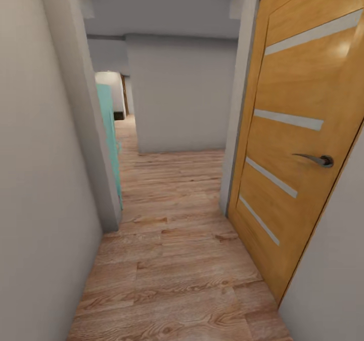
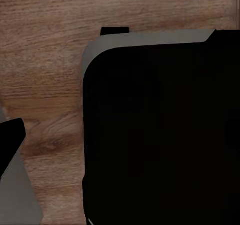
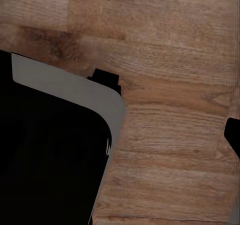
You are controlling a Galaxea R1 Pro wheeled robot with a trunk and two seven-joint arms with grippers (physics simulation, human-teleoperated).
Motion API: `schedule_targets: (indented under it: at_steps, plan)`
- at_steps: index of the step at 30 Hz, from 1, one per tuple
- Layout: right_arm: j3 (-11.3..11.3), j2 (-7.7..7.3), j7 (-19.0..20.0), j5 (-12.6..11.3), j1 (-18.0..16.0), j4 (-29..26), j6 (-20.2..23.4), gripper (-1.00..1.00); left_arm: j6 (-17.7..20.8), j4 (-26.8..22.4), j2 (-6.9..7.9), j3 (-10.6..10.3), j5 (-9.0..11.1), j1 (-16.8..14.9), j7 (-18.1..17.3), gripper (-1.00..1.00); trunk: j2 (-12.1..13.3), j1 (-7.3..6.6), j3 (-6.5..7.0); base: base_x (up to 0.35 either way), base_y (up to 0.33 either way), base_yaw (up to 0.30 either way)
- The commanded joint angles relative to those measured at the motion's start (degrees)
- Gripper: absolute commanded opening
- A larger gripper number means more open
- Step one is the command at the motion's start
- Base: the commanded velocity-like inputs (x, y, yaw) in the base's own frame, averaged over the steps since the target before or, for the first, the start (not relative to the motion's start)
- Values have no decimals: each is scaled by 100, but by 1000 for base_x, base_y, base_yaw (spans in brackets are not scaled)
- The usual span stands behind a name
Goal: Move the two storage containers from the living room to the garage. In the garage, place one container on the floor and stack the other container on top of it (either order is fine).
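- Along a narrow hallway, the head view looks over wood-plank floor [image 1: 172, 260] between grey walls [image 1: 40, 179]; a honey-wood door [image 1: 298, 143] with frosted strips stands at right.
- Containers: none visible; location cannot be told.
- Handling, as a judgement: open plastic bins should be light and fairly stiff, with smooth walls; the rim is the sensible hold.
- Arms: both wrist views look down on planks and the dark robot base [image 2: 160, 130], suggesting arms hanging low.
- Jaws: state cannot be told on either side.
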Motion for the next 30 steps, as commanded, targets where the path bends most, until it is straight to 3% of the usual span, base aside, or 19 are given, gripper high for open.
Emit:
schedule_targets:
  at_steps: [1,17,30]
  plan:
    - [41,2,33,-61,-6,18,-34,100,-9,-8,0,2,3,1,-1,100,-2,3,-5,316,-98,0]
    - [35,-9,60,-61,-6,18,-41,100,-9,-7,0,2,3,2,-1,100,-2,3,-5,316,-103,198]
    - [26,-11,60,-61,-4,18,-43,100,-9,-6,0,2,3,5,-1,100,-2,3,-5,315,-103,20]
